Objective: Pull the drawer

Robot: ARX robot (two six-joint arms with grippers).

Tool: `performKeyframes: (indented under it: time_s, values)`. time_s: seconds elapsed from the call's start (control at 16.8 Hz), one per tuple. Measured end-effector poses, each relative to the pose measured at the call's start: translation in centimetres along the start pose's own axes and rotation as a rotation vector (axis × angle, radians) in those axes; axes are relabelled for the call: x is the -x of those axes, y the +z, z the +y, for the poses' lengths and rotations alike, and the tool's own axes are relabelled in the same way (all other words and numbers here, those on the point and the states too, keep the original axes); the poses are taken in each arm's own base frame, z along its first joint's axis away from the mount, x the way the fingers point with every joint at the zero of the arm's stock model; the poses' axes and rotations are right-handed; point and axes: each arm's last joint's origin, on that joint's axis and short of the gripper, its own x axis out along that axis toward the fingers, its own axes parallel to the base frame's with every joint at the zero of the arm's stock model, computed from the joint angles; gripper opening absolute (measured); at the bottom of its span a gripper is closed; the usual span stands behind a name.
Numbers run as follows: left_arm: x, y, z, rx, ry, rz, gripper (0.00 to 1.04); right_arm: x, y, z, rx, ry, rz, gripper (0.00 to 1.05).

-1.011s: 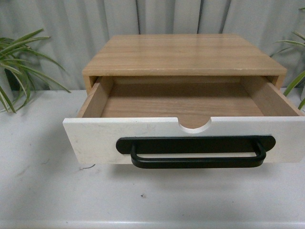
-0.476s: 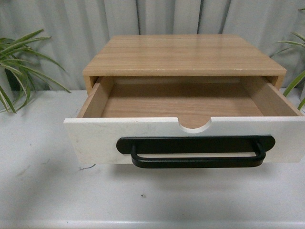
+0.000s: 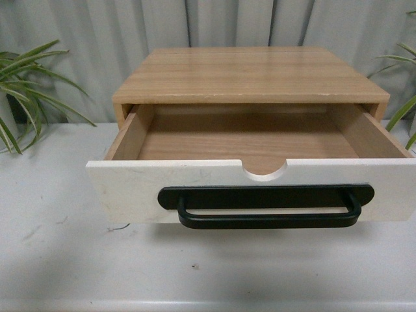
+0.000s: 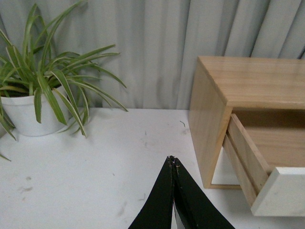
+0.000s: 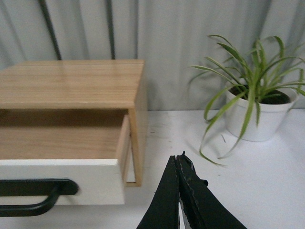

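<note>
The drawer [image 3: 130, 188] stands pulled far out of the light wood cabinet [image 3: 250, 75], showing its empty wood interior. Its white front carries a long black bar handle [image 3: 266, 208] and a semicircular notch in the top edge. Neither arm shows in the front view. My left gripper [image 4: 172, 160] is shut with nothing in it, over the white table off the cabinet's left side, apart from the drawer [image 4: 281, 191]. My right gripper [image 5: 178, 157] is shut and empty, off the cabinet's right side, clear of the drawer [image 5: 62, 181] and its handle [image 5: 33, 195].
The cabinet [image 4: 238, 90] sits on a white table [image 3: 58, 260] before a grey curtain. A potted plant in a white pot [image 4: 28, 112] stands to the left, and another potted plant [image 5: 259, 117] stands to the right.
</note>
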Motion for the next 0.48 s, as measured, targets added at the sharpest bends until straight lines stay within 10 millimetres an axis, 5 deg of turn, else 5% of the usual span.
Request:
performKeyframes:
  time_s: [0.48]
  values:
    - [1.3,-1.2,0.0,0.0,-0.002,-0.004,0.02,1.2,-1.0,-0.1,0.0,-0.022,0.0,0.02]
